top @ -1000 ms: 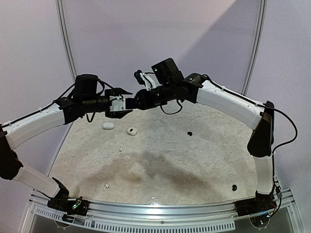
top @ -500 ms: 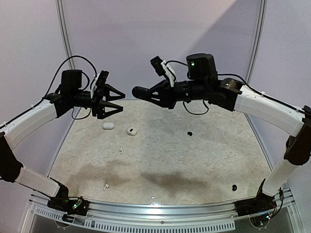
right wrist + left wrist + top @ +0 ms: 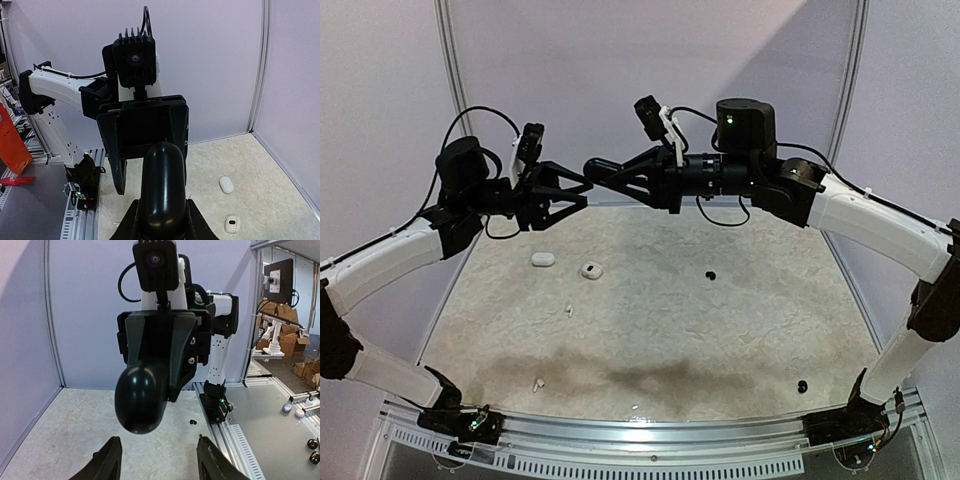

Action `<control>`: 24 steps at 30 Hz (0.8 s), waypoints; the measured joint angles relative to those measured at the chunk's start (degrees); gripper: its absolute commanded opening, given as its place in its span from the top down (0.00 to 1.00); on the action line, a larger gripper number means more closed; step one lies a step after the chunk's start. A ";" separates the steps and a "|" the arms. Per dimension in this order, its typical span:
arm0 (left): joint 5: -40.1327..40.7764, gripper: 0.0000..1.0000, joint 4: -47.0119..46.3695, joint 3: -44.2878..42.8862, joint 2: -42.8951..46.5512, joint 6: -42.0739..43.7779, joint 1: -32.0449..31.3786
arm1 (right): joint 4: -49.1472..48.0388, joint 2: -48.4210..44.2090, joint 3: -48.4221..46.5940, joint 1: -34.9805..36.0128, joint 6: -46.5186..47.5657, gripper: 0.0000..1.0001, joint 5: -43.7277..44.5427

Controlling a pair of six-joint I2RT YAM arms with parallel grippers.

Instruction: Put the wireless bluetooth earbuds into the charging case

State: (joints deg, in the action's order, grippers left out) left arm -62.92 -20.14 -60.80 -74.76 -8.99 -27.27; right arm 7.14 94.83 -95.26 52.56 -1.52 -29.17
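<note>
Your right gripper (image 3: 620, 178) is clamped on the black case (image 3: 602, 167) — held in the air at 12 o'clock over the table (image 3: 720, 340), long axis pointing at the left arm. Your left gripper (image 3: 582, 194) faces it with fingers (image 3: 107, 462) part open and nothing in them. The case's free end sits just at their tips; no view shows whether they touch. The earbuds you can see lie loose on the table: white bud (image 3: 568, 310) at 9 o'clock, second white bud (image 3: 536, 382) at 8, black bud (image 3: 710, 274) at 1, second black bud (image 3: 802, 386) at 4. Closed white case (image 3: 543, 259) and open white case (image 3: 591, 270) lie near each other at 10 o'clock — not touching.
</note>
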 measured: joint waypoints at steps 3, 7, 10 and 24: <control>0.72 0.48 -2.56 0.00 -0.39 -1.66 -0.63 | 0.15 0.04 -0.04 0.13 0.35 1.00 -0.02; 1.84 0.59 -4.24 0.00 -1.29 -2.93 -1.64 | 1.31 0.35 -0.70 0.44 0.42 1.00 -0.07; 2.43 0.69 -4.72 0.00 -1.66 -3.32 -2.27 | 1.92 0.72 -1.33 0.66 0.48 1.00 -0.07; 2.32 1.00 -5.16 -0.04 -1.79 -4.63 -2.51 | 3.65 1.16 -2.16 0.74 3.58 1.00 -0.28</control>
State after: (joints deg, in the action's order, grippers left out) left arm -60.60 -25.30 -60.84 -76.55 -13.63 -29.78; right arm 10.79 95.98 -97.43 53.30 2.07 -29.45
